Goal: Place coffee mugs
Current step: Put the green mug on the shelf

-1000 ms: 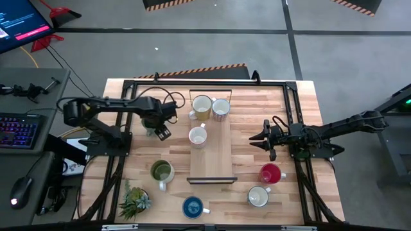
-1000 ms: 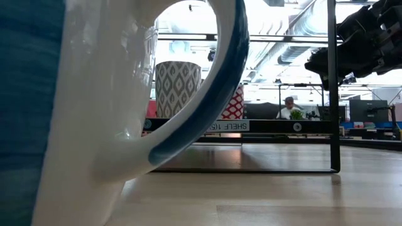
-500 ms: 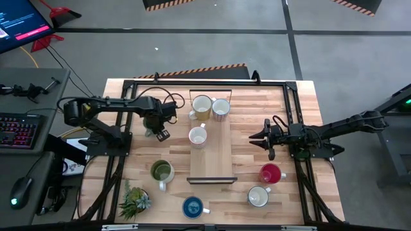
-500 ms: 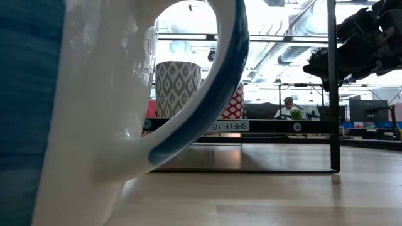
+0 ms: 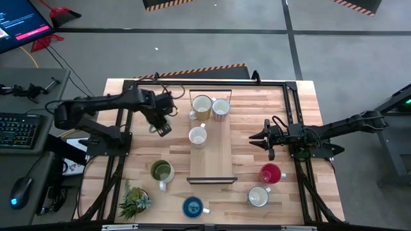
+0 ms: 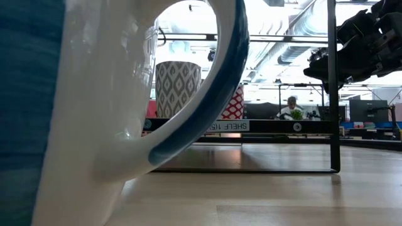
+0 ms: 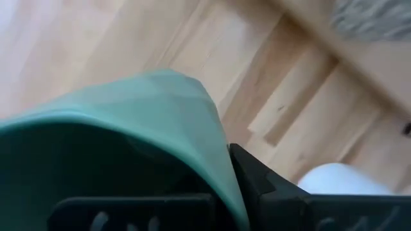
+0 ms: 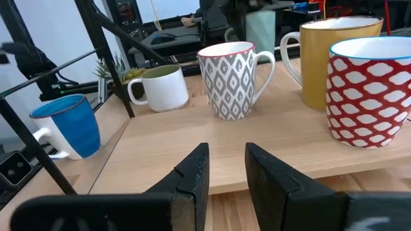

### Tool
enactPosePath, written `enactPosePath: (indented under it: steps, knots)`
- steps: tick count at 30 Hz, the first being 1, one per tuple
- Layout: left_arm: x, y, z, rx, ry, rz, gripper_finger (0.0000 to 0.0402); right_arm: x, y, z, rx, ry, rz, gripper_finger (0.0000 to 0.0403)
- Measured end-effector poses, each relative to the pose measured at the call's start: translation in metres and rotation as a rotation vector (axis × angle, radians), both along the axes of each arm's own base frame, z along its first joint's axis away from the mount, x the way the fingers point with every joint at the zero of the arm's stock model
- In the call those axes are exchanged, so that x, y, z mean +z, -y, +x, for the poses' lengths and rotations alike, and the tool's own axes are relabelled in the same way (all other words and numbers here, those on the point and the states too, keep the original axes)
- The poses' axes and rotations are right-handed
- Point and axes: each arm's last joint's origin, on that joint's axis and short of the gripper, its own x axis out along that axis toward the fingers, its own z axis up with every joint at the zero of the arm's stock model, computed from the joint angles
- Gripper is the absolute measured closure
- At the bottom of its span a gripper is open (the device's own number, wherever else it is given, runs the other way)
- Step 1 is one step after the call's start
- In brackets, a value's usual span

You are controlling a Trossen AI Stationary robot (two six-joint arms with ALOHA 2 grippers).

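While the left gripper (image 5: 156, 122) pinches the rim of a teal-green ceramic mug (image 7: 122, 128), lifted left of the light wooden shelf board (image 5: 210, 160), three patterned mugs (image 5: 201, 106) sit at the board's far end. Board lies rightward of the fingers. Both wrist views show the grip. Right gripper (image 8: 225, 168) hovers slightly parted, empty

A small spiky green potted plant (image 5: 133, 199) stands near the table's front left corner. Off the table's left edge, a keyboard (image 5: 17, 131) and mouse (image 5: 20, 192) lie on a desk, a monitor (image 5: 18, 21) glowing behind.
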Motion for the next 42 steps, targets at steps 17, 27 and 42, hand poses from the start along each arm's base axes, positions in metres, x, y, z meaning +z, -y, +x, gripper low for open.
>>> enactPosePath:
  steps: [17, 27, 42]
  knots:
    - [0.068, 0.078, 0.020, -0.178, 0.237, 0.042, 0.0396, 0.000, 0.000, 0.000, 0.001, 0.000, 0.006, 0.0320]
    - [0.062, 0.114, 0.050, -0.287, 0.197, 0.048, 0.0396, 0.000, 0.000, 0.000, 0.001, -0.001, 0.007, 0.0320]
    - [0.059, 0.158, 0.081, -0.399, 0.173, 0.013, 0.0396, -0.003, 0.000, 0.000, 0.002, -0.029, 0.033, 0.0320]
